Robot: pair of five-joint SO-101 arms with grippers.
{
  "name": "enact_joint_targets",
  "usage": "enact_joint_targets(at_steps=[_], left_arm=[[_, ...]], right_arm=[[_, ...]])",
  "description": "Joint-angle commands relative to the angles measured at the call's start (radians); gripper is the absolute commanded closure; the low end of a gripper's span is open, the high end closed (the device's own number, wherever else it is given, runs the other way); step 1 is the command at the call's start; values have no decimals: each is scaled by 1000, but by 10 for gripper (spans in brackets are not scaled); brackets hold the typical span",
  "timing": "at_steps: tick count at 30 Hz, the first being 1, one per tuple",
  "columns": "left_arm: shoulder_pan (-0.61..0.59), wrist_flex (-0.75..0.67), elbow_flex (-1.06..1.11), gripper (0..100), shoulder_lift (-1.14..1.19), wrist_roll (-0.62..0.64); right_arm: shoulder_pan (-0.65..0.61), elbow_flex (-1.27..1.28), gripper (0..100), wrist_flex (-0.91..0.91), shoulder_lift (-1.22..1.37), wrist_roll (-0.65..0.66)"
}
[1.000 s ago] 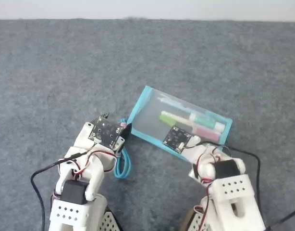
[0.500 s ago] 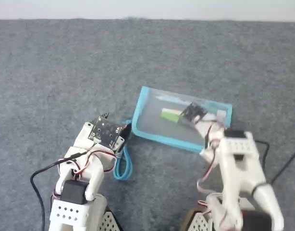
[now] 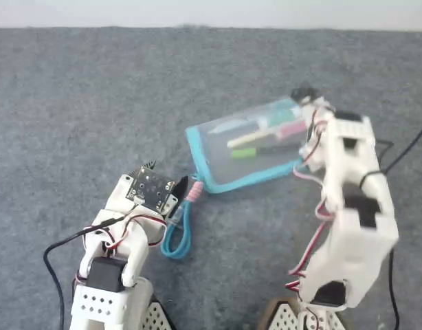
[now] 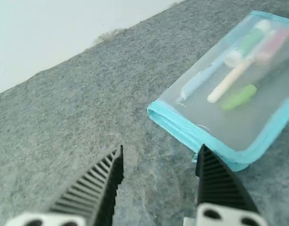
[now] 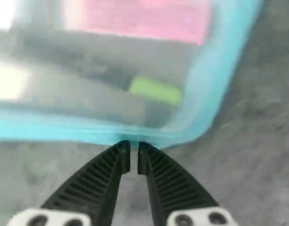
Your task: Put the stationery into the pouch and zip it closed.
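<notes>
Right tool is pinched down to a sliver right on the teal edge of the pouch, near a rounded corner. I read that as nipping the edge, maybe the zip pull, but I can't make it out. Left tool is wide apart with nothing in it, hanging low over the bench just short of the pouch's other end. Next to it a blue strap lies looped on the bench, with one end running up toward that near corner of the pouch.

The pouch itself lies flat on the bench between the two arms, a bit skewed. The pens are already inside: green, pink and a cream one, showing through the clear side. Can't tell if the zip is fully shut.

Handling, just my guess: it's light and floppy. With thin clear walls and a fabric border, it'll buckle and slide rather than resist. The bench is fuzzy grey felt, so there's some drag, but probably not enough to hold the pouch against a zip pull. One tool needs to anchor an end while the other runs the slider.

Best hold is the teal border or a corner. It looks stitched and thicker, and should be less slick than the clear panel, which would likely slip or crease. The strap works as a handle too, but it's soft, so expect slack before it pulls. The pens will roll around inside if the pouch tips, but nothing in there looks fragile.
</notes>
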Motion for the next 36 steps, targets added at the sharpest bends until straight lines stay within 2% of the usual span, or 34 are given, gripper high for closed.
enact_joint_targets(at_steps=[1,4,6,9,11,17,21,27,33,36], left_arm=[[-15,-35,-21,761,-14,12],[-29,-63,-21,761,-14,14],[-103,-86,-28,761,-14,35],[-262,-118,-77,761,-6,164],[-325,-120,-104,761,-5,229],[-339,-120,-111,761,-5,238],[-334,-120,-108,761,-5,238],[-331,-115,-108,761,-5,239],[-331,-115,-108,761,-5,239],[-331,-115,-108,761,-5,239]], right_arm=[[-15,-382,955,150,90,-97],[-65,-572,956,278,154,-167],[-110,-643,958,364,162,-212],[-186,-658,958,461,131,-264],[-220,-658,959,509,99,-295],[-306,-542,976,582,-68,-393],[-421,-224,986,452,-269,-437],[-601,261,944,119,-601,-583],[-696,322,890,45,-616,-832],[-765,327,795,8,-590,-882]])
